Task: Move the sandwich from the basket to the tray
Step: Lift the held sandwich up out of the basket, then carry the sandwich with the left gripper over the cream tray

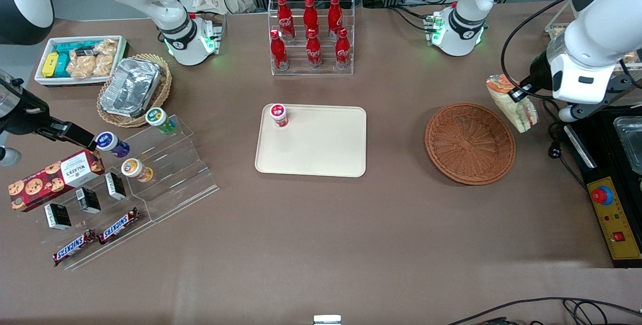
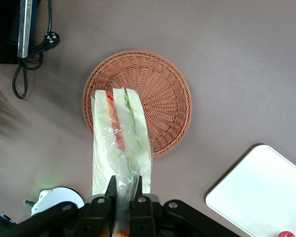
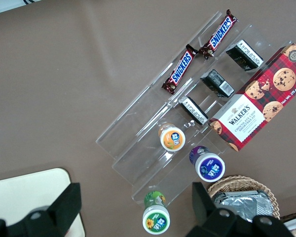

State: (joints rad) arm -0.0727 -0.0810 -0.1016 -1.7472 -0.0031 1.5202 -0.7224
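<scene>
The sandwich (image 1: 512, 103), a wrapped wedge with pale bread and orange and green filling, hangs in the air above the table beside the basket (image 1: 470, 143), toward the working arm's end. My gripper (image 1: 519, 93) is shut on the sandwich (image 2: 119, 143), its two black fingers (image 2: 110, 186) pinching the wrapper's end. The round reddish-brown wicker basket (image 2: 155, 98) lies empty underneath. The cream rectangular tray (image 1: 321, 144) sits at the table's middle, with a corner of the tray (image 2: 259, 195) showing in the left wrist view.
A small red-capped bottle (image 1: 279, 115) stands on the tray's corner. A clear rack of cola bottles (image 1: 311, 34) stands farther from the camera. A black control box (image 1: 609, 184) and cables (image 2: 32, 54) lie at the working arm's end. Snack shelves (image 1: 125, 184) sit at the parked arm's end.
</scene>
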